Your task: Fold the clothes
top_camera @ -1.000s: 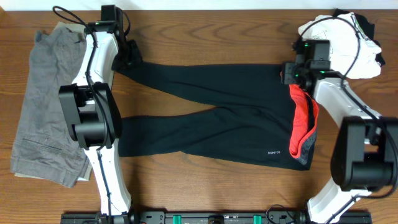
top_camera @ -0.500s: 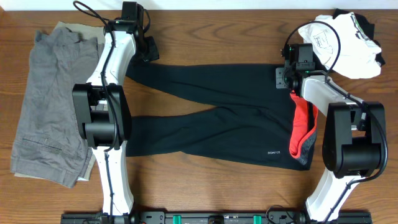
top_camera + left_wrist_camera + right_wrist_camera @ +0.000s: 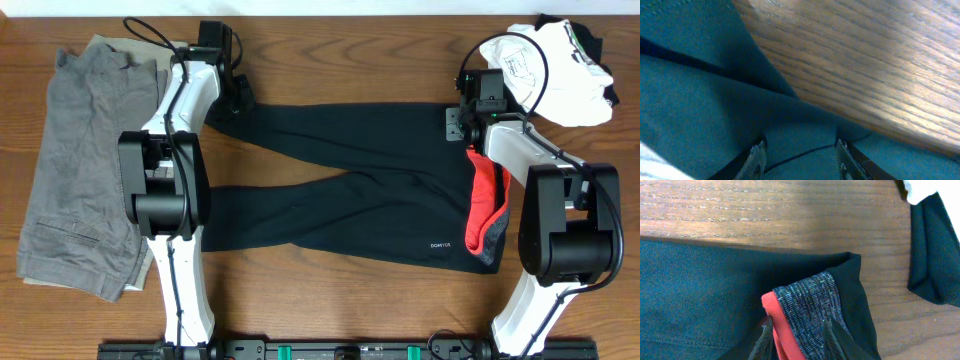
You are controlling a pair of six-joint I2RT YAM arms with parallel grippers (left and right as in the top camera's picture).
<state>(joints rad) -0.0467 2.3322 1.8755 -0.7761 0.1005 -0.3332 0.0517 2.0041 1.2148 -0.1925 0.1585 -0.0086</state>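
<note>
The black leggings (image 3: 350, 190) lie flat across the wooden table, legs pointing left. Their coral-red and grey waistband (image 3: 487, 200) is at the right, with a tiny white logo just left of it. My left gripper (image 3: 238, 95) is at the end of the far leg. In the left wrist view, dark fabric (image 3: 715, 100) with a seam fills the space between its fingers; the gripper (image 3: 799, 157) is part open. My right gripper (image 3: 462, 125) is at the waistband's far corner. In the right wrist view, the gripper (image 3: 796, 337) pinches the red and grey band (image 3: 807, 300).
Folded grey trousers (image 3: 85, 170) lie along the left side of the table. A white garment (image 3: 560, 70) with a black piece under it is bunched at the far right corner. The black piece's edge (image 3: 935, 255) shows close to the right gripper.
The left gripper has shifted right with the far leg's end in it. The right arm has come down onto the waistband's far corner, and its jaws have closed on the band.
</note>
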